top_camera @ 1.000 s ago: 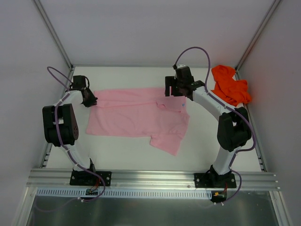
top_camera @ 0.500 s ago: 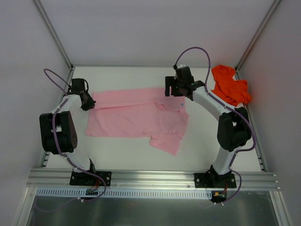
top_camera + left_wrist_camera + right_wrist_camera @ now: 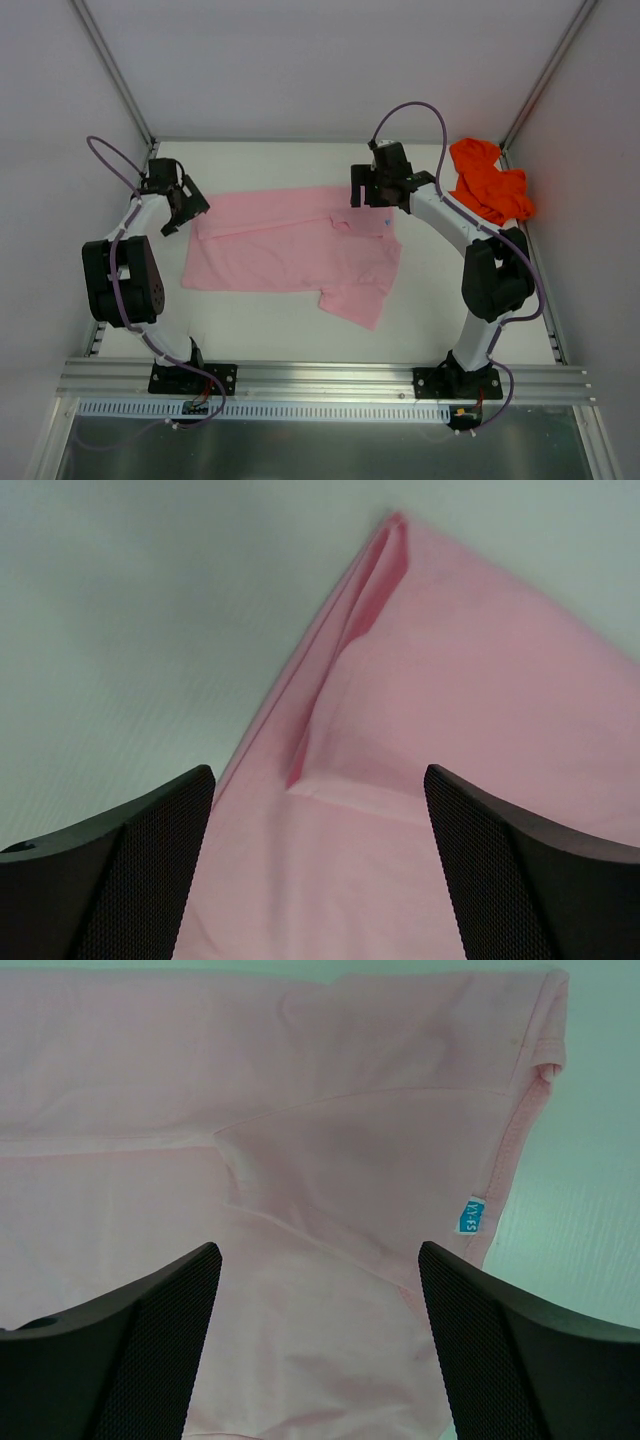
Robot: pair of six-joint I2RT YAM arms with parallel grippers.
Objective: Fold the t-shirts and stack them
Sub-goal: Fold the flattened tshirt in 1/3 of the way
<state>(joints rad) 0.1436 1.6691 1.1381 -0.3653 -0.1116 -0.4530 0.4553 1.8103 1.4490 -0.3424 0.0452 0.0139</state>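
Note:
The light pink t-shirt (image 3: 290, 250) lies spread flat mid-table, its far edge folded over and one sleeve sticking out toward the near side. My left gripper (image 3: 187, 210) is open over the shirt's far-left corner, with pink cloth (image 3: 450, 730) lying flat between its fingers and nothing gripped. My right gripper (image 3: 375, 198) is open over the far-right part, above a folded sleeve (image 3: 300, 1160) with a small blue label (image 3: 471, 1214). The orange-red t-shirt (image 3: 488, 180) sits crumpled in the far-right corner.
White walls close in the table (image 3: 270, 160) on three sides, with metal frame posts (image 3: 115, 70) at the far corners. An aluminium rail (image 3: 320, 378) holding both arm bases runs along the near edge.
My left gripper was shut on the pink shirt's far-left corner and has now opened, letting the cloth lie flat; it shifted slightly left. The right gripper has stayed put.

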